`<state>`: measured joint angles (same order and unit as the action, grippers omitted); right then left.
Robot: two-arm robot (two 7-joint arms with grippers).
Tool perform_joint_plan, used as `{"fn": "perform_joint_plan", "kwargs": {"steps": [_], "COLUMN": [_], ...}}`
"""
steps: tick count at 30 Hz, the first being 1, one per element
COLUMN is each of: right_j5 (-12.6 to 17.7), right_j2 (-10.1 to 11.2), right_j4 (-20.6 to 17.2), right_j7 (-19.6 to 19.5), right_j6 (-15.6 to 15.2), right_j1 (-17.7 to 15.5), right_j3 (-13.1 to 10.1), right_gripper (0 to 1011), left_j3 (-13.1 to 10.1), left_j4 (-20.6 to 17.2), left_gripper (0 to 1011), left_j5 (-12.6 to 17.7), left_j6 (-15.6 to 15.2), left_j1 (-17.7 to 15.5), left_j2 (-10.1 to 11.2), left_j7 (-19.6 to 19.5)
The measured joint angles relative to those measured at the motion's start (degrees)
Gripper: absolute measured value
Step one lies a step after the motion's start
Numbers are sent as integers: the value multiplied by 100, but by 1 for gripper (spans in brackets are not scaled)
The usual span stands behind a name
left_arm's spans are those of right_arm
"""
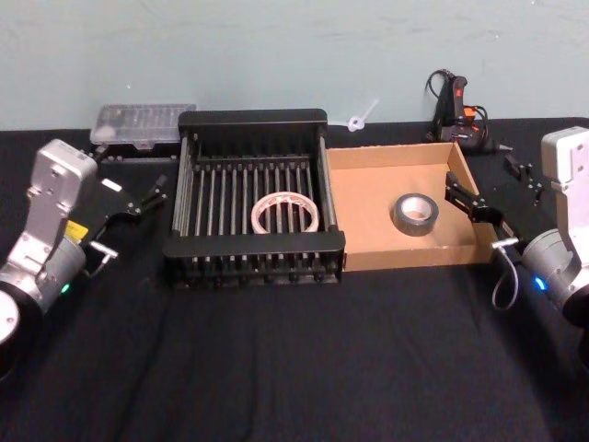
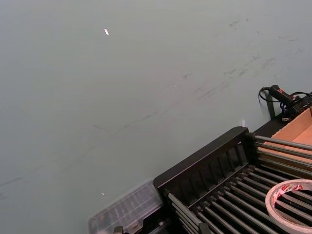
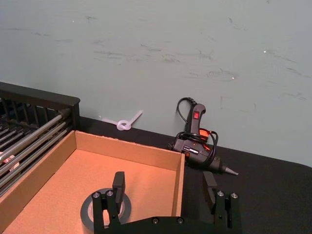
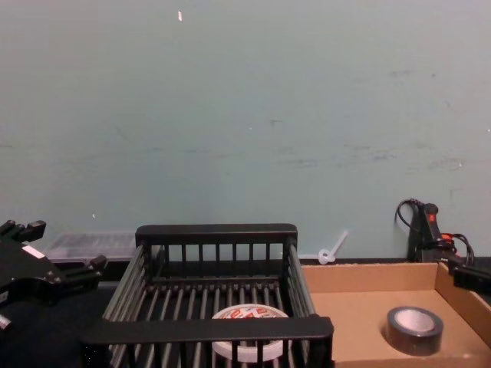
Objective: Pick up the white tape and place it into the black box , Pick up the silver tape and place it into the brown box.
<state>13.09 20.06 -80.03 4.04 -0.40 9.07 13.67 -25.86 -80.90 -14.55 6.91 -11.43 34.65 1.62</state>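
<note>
Head view: high, looking down on table, black box [image 1: 252, 198] and brown box [image 1: 405, 214] side by side. Chest view: low, level across boxes toward wall. Left wrist view: close over black box corner. Right wrist view: close over brown box.

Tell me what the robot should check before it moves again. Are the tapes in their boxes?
1. White tape lies flat on the floor of the black box: ok.
2. Silver tape lies flat in the brown box: ok.
3. Left claw is open, holds nothing, and sits outside the black box on its left: ok.
4. Right claw is open, holds nothing, and is at the brown box's right wall: ok.
5. Right claw is high enough to clear that wall when it pulls back: cannot tell.
6. Glue gun behind the brown box is out of the arms' way: ok.
</note>
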Motion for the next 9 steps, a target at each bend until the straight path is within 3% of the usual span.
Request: {"fn": "perform_joint_plan", "kwargs": {"steps": [9], "right_j5": [0], "right_j2": [0], "right_j4": [0], "right_j7": [0], "right_j6": [0], "right_j1": [0], "right_j3": [0], "right_gripper": [1002], "left_j3": [0], "left_j4": [0], "left_gripper": [1001], "left_j5": [0], "left_j6": [0], "left_j1": [0], "left_j2": [0], "left_j7": [0]}}
